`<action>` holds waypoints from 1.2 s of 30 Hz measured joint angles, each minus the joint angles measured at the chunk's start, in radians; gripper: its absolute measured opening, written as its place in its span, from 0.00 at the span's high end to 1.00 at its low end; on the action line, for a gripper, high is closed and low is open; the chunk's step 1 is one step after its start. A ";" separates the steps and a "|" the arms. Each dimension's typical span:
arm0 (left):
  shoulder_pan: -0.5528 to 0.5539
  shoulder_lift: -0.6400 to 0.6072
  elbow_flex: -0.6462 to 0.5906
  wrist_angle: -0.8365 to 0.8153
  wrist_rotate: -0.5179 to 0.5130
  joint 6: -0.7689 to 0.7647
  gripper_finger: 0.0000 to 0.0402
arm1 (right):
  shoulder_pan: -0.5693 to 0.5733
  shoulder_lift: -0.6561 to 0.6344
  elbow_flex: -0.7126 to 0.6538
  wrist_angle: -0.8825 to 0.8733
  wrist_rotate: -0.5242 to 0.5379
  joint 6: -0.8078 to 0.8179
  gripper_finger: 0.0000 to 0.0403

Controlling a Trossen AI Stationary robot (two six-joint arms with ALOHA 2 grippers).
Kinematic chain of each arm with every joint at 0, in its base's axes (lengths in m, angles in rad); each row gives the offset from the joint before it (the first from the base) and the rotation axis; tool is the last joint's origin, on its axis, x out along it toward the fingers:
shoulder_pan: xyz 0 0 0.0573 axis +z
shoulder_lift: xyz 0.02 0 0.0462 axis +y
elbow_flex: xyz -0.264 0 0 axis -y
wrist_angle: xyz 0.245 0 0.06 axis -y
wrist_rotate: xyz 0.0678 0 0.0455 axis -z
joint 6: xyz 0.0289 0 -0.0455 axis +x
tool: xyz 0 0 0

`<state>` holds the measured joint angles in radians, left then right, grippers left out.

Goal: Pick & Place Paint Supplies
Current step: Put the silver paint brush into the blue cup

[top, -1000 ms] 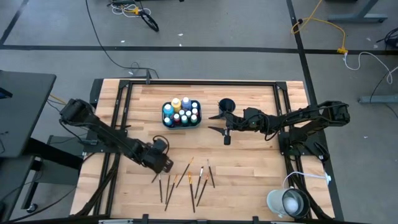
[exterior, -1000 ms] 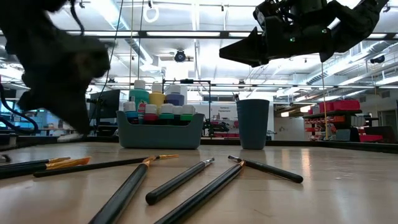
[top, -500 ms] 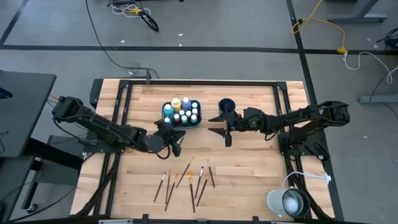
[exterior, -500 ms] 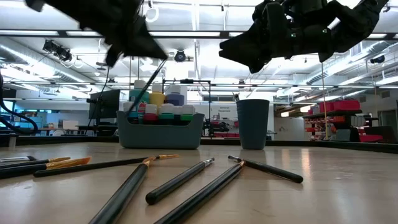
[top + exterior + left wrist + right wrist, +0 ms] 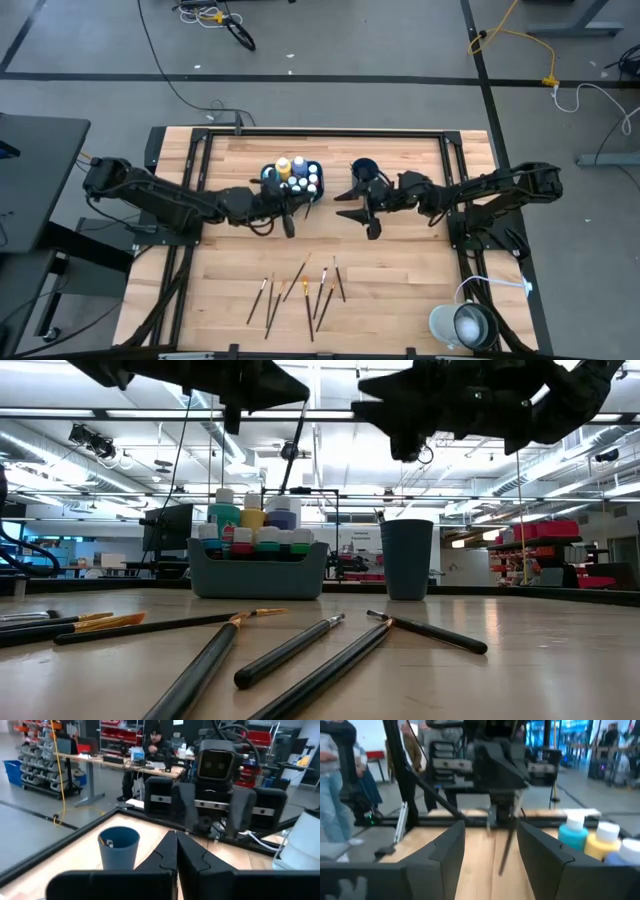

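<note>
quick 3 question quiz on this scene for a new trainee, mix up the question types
1. True or false: the left gripper is shut on a paintbrush lifted off the table.
2. Where do the paint bottles stand?
A. in the teal tray
B. in the dark blue cup
C. loose on the wood among the brushes
3. Fill in: the right gripper hovers above the table with its jaws ____ and nothing between them.

Key: 1 true; 2 A; 3 open
</note>
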<state>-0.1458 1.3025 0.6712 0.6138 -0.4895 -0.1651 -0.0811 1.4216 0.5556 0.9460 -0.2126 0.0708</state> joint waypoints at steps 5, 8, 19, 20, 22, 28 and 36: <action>0.017 0.000 0.000 0.064 0.051 0.042 1.00 | -0.019 0.000 0.048 -0.059 0.088 0.000 0.55; 0.019 0.000 0.000 0.079 0.058 0.068 1.00 | -0.031 0.000 0.126 -0.203 0.090 -0.008 0.55; 0.019 0.000 0.001 0.148 0.058 0.131 1.00 | -0.035 0.080 0.221 -0.286 0.017 0.012 0.55; 0.019 0.000 0.001 0.152 0.058 0.134 1.00 | -0.035 0.097 0.221 -0.260 0.011 0.019 0.55; 0.019 0.000 0.001 0.151 0.057 0.143 1.00 | -0.036 0.124 0.221 -0.215 -0.023 0.020 0.55; 0.019 0.000 0.001 0.164 0.058 0.145 1.00 | -0.035 0.218 0.283 -0.158 -0.036 0.026 0.55; 0.019 0.000 0.001 0.164 0.054 0.150 1.00 | -0.035 0.280 0.360 -0.164 -0.067 -0.003 0.63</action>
<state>-0.1272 1.3022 0.6724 0.7776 -0.4360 -0.0152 -0.1165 1.7012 0.9157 0.7817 -0.2800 0.0673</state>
